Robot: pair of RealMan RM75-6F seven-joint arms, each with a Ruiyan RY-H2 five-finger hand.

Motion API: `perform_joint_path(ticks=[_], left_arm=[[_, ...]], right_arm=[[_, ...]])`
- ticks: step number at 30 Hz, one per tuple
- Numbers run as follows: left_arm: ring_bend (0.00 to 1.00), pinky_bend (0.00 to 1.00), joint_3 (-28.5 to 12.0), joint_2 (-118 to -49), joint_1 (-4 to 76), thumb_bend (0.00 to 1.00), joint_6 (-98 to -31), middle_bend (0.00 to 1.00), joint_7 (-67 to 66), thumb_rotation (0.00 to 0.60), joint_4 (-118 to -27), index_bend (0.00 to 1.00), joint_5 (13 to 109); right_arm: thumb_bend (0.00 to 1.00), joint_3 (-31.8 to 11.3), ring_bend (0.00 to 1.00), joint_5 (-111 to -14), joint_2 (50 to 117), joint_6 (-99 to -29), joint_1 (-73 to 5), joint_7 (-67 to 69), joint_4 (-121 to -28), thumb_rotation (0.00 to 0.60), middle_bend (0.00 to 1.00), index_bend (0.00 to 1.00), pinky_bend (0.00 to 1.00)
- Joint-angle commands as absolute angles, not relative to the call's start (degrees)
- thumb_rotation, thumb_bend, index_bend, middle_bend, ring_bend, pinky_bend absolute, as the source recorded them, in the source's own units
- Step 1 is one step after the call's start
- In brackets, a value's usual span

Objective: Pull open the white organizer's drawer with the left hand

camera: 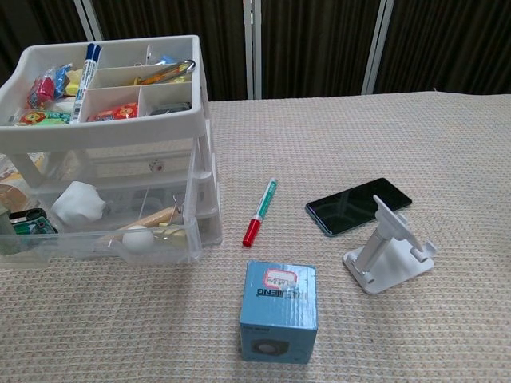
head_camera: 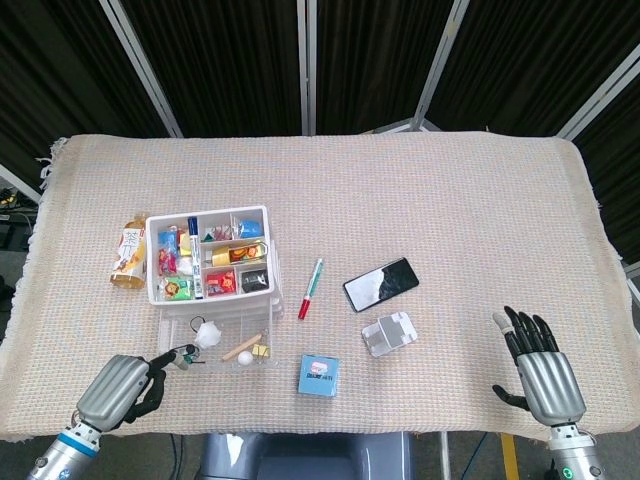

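- We find the drawer (head_camera: 222,341) standing well out of the white organizer (head_camera: 210,255) toward the table's near edge, at the near left of the cloth; its travel runs straight at the robot.
- Our left hand (head_camera: 122,379) sits at the drawer's front left corner, fingers curled; they seem to be hooked on the front lip, though the contact is too small to confirm.
- The drawer lies just beyond and to the right of those fingers, so we judge any further pull goes toward us.
- Our right hand (head_camera: 541,372) rests well apart at the far right, fingers spread, holding nothing.
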State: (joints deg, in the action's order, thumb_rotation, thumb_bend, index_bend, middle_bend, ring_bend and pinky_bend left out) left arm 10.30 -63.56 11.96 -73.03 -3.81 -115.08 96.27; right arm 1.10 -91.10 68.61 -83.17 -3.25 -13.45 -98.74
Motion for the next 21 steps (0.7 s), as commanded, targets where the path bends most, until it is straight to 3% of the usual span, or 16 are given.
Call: perform_joint_path(ticks=[1,12,15,21], left_arm=[[0.80,0.66,10.5,-63.7,11.8,0.97,-73.2,0.79,-3.3,0.600,-114.9,0.43,96.9],[0.80,0.66,11.1,-64.0,11.4,0.96,-73.4,0.79,-3.5,0.600,-114.9,0.42,98.5],[0.80,0.66,11.0,-64.0,11.2,0.89,-73.8,0.79,-3.3,0.600,-114.7,0.40,98.7],[0.80,0.66,10.5,-63.9,10.9,0.83,-74.6,0.79,-2.8,0.600,-114.2,0.25,98.5]], right_arm=[[0.01,1.1,0.00,-91.1,68.6,-83.3,-3.2,-13.5,-98.9,0.600,0.00,0.00,0.00],[0.01,1.1,0.00,-91.2,68.5,-83.3,-3.2,-13.4,-98.9,0.600,0.00,0.00,0.00],[0.01,1.1,0.00,-91.2,68.5,-83.3,-3.2,-13.4,-99.0,0.600,0.00,0.00,0.00],[0.01,1.2,0.00,-91.2,68.7,-83.1,-3.3,-13.6,-98.7,0.600,0.00,0.00,0.00]])
